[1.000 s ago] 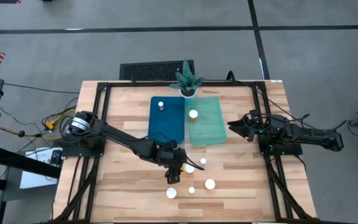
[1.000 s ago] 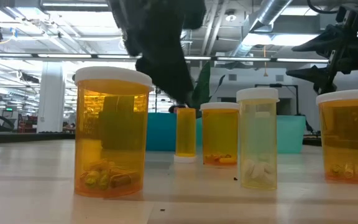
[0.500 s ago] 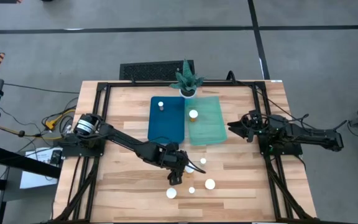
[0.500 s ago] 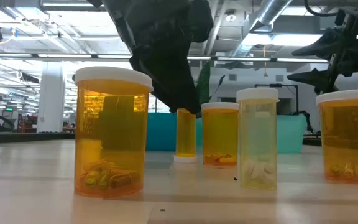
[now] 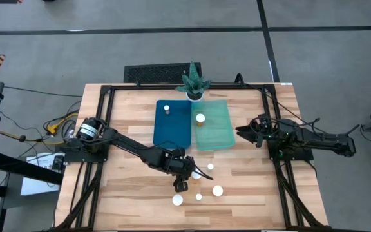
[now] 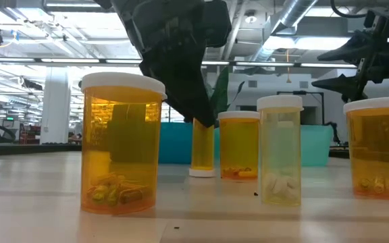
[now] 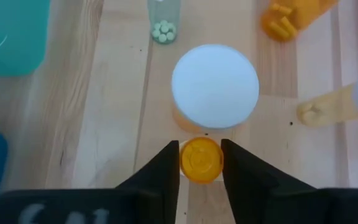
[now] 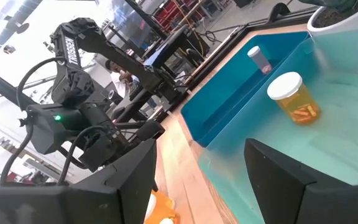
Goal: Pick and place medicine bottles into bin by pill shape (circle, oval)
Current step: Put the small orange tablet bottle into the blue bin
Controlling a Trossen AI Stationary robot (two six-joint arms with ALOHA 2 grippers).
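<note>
Several amber medicine bottles with white caps stand on the wooden table point(image 5: 127, 193) near its front middle. One narrow bottle point(image 6: 202, 147) stands upside down on its cap. My left gripper point(image 7: 201, 167) is shut on it from above, just beside a wide-capped bottle point(image 7: 215, 86). One bottle point(image 5: 166, 109) stands in the dark blue bin point(image 5: 172, 132). Another bottle point(image 5: 200, 118) is in the light green bin point(image 5: 216, 135). My right gripper point(image 5: 245, 132) waits open at the table's right, beside the green bin, holding nothing. My left gripper pinches the narrow bottle's upturned amber bottom end point(image 7: 201, 158) between its two fingers point(image 7: 166, 171). The fingers come from above, slanting down. The bottle stands upright with its white cap point(image 6: 202, 173) on the table.
Other bottles stand close around: a big one point(image 6: 122, 142), one behind point(image 6: 239, 145), a pale one with white pills point(image 6: 280, 152) and one at the right point(image 6: 380, 148). A potted plant point(image 5: 193, 84) stands at the far edge behind the bins.
My left gripper has come down and a little toward the table's near edge onto the narrow bottle's upper end, and has taken hold of it. The bottle has stayed standing on its cap.
</note>
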